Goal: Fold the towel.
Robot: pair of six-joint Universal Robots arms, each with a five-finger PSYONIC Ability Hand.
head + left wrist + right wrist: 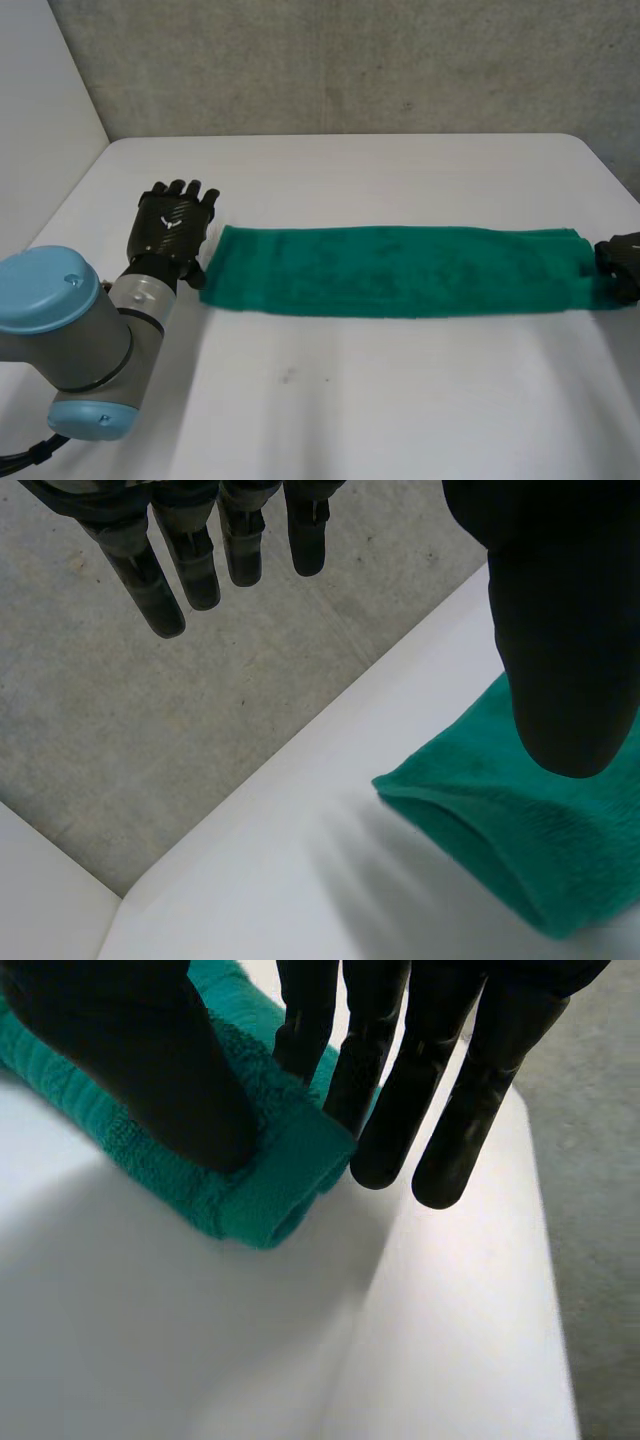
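Towel [400, 272] lies folded in a long green strip across your white table [400, 400]. In the head view your left hand [172, 225] sits just beside its left end. The wrist views add more: left fingers [150, 580] are straight and spread, and your right hand [390, 1060] is at the layered right end with its fingers curled around it.

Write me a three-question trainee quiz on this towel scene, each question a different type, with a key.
1. True or false: the towel lies bunched in a heap.
2. Multiple choice: the right hand is A) at the towel's middle; B) at one end of the towel; C) far from the towel.
3. Fill in: the left hand, beside the towel's other end, has its fingers ____ and holds nothing.
Key: 1 false, it lies as a long flat strip; 2 B; 3 straight.
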